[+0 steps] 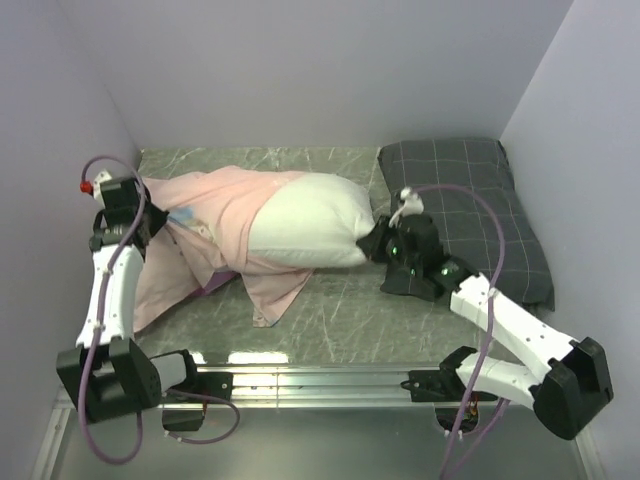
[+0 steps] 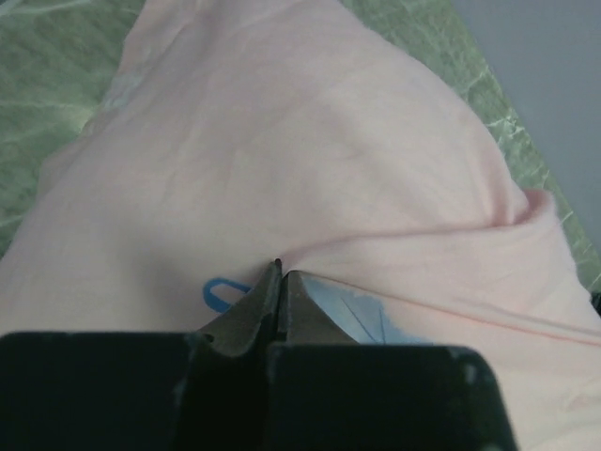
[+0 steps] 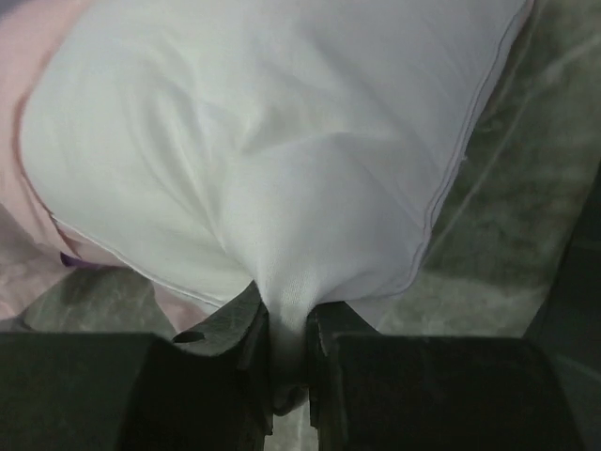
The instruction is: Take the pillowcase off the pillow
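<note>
From above I count two pillows and one case on the marbled green table [image 1: 340,310]: the plump white pillow [image 1: 305,232] lies mid-table, its left end inside the limp pale-pink pillowcase [image 1: 215,210], with a flat grey checked pillow [image 1: 470,205] at back right. The left wrist view shows the left gripper [image 2: 280,274] pinched fully shut on a fold of that smooth pink cloth. The right wrist view shows the right gripper [image 3: 287,324] clamped narrowly on a bunched corner of the white pillow.
</note>
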{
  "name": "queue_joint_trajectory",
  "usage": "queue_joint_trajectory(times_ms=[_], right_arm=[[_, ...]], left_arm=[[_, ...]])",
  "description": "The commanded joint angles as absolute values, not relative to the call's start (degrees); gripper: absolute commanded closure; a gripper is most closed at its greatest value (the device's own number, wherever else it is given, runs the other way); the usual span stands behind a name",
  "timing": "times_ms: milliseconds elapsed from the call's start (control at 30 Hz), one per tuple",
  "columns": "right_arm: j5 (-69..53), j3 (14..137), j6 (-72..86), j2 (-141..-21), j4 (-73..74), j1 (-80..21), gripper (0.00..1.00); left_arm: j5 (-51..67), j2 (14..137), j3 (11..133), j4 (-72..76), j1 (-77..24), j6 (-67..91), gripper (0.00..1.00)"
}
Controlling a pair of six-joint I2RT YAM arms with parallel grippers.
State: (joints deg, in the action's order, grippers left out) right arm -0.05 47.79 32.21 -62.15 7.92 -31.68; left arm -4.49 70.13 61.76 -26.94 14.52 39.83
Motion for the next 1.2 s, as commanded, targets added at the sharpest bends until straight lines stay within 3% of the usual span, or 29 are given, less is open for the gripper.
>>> queue_joint_trajectory(times_ms=[0, 67, 167, 233, 333, 467, 600, 733, 900, 1000, 1033, 1100, 1133, 1167], right_arm=[[3.5, 40.1, 37.8, -55.0, 0.4, -39.1, 0.75], [6.4, 37.0, 38.6, -51.6, 2.0, -42.2, 0.49], [9.3, 36.6, 38.4, -44.8, 8.0, -43.2, 0.33], [11.5, 37.0, 37.4, -39.7, 11.1, -43.2, 0.27], [14.4, 40.7, 34.9, -38.1, 12.4, -43.1, 0.18], [17.1, 51.4, 29.6, -51.4, 11.9, -41.8, 0.11], [10.5, 62.6, 27.2, -66.9, 11.3, -36.2, 0.09], [1.7, 76.5, 27.1, -83.4, 15.4, -31.6, 0.09], [-5.9, 77.8, 29.1, -98.7, 13.4, -31.7, 0.09], [-8.8, 69.1, 32.9, -101.0, 5.0, -31.7, 0.35], [-8.9, 65.3, 33.6, -101.1, 1.4, -31.7, 0.67], [-7.7, 62.9, 34.5, -101.4, 0.1, -32.2, 0.94], [-6.8, 61.0, 34.5, -101.3, -2.7, -32.4, 1.0], [-5.4, 60.3, 34.7, -100.6, -3.3, -33.0, 1.0]], left_arm=[[-8.7, 61.5, 55.3, -22.5, 13.5, 41.4, 0.99], [-8.7, 57.2, 53.6, -23.5, 13.5, 40.6, 0.96], [-9.0, 53.3, 53.3, -26.9, 13.4, 37.8, 0.77], [-9.7, 50.1, 53.9, -27.9, 13.4, 35.9, 0.57], [-10.0, 46.7, 56.4, -29.2, 13.3, 33.6, 0.39], [-8.8, 47.4, 64.7, -30.0, 10.1, 31.8, 0.31], [-12.6, 52.5, 70.9, -29.8, 1.4, 29.9, 0.25], [-8.4, 65.6, 79.2, -30.9, -6.7, 27.2, 0.22], [-4.3, 82.5, 92.0, -34.0, -12.6, 23.0, 0.19], [-1.9, 93.1, 99.5, -37.9, -14.6, 19.9, 0.19], [-1.4, 96.9, 100.6, -38.3, -15.4, 19.5, 0.19], [-1.1, 99.7, 103.0, -40.0, -16.3, 18.3, 0.19], [-0.5, 101.6, 103.0, -40.1, -16.9, 18.1, 0.18], [-0.5, 102.2, 102.3, -39.9, -17.0, 17.9, 0.18]])
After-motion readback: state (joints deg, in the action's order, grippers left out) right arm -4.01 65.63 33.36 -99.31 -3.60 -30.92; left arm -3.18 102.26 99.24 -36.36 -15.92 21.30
